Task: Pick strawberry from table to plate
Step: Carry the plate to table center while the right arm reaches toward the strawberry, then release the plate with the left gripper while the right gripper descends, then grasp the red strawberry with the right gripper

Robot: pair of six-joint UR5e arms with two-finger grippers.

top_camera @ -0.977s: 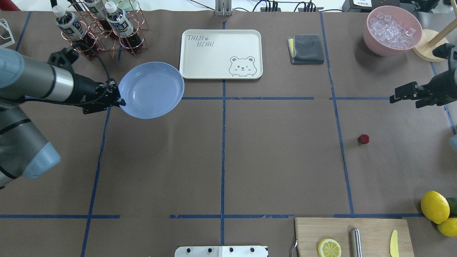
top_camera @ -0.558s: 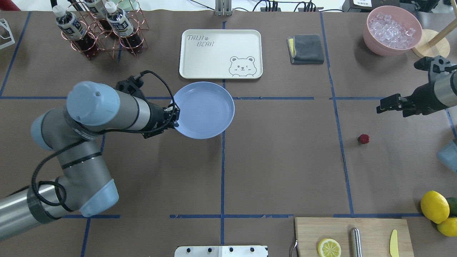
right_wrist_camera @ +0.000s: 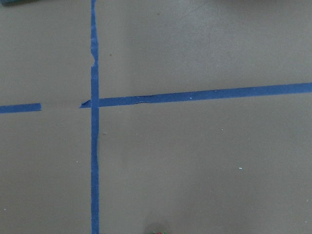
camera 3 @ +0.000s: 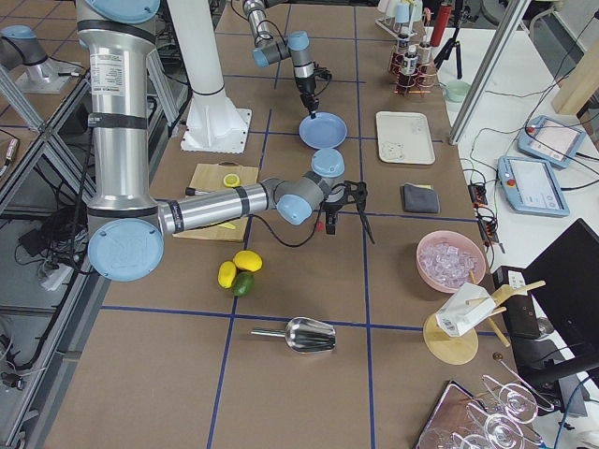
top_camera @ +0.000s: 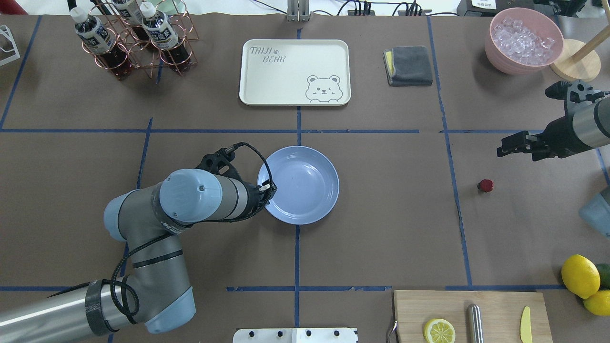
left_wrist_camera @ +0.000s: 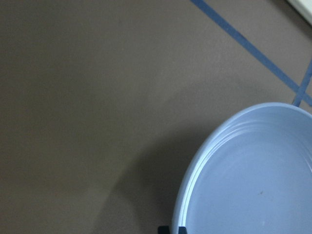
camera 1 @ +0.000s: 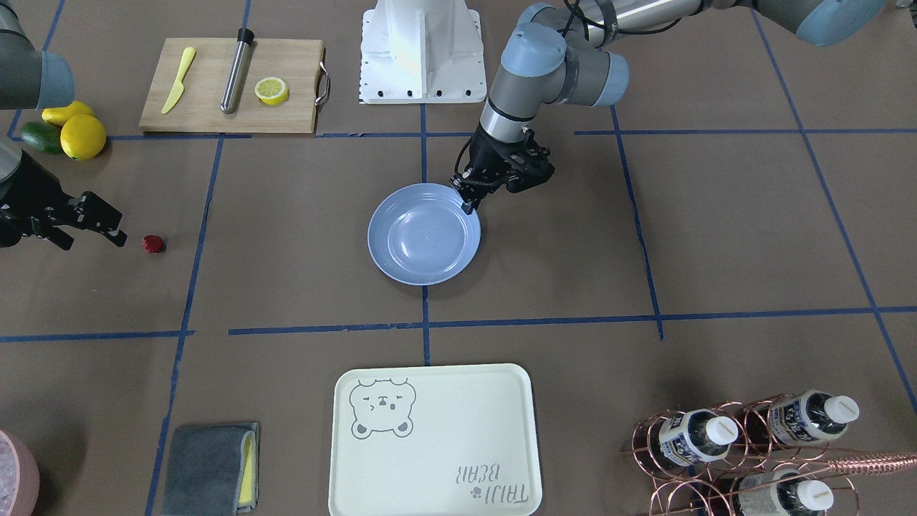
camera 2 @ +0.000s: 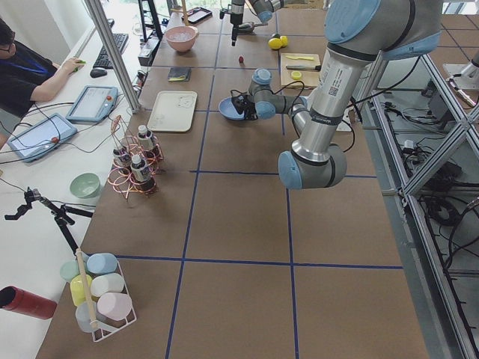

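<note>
- One strawberry [top_camera: 485,185], one light-blue plate [top_camera: 310,190], two arms.
- Also two whole lemons [top_camera: 580,275], one lemon half [top_camera: 439,330] on the cutting board [top_camera: 495,305], and one bear-print tray [top_camera: 286,76].
- The left arm reaches low over the middle of the table [top_camera: 381,228]. The left gripper [camera 1: 467,204] is clamped on the plate's rim on the robot's side.
- The right arm stretches out level, and the right gripper [camera 1: 120,229] has its fingers spread, holding nothing, near the strawberry but not touching it.
- The strawberry lies on the table's right side, well apart from the plate.
- The pink bowl [top_camera: 491,43] holds ice cubes, and the copper rack [top_camera: 143,59] holds three bottles [top_camera: 159,28].
</note>
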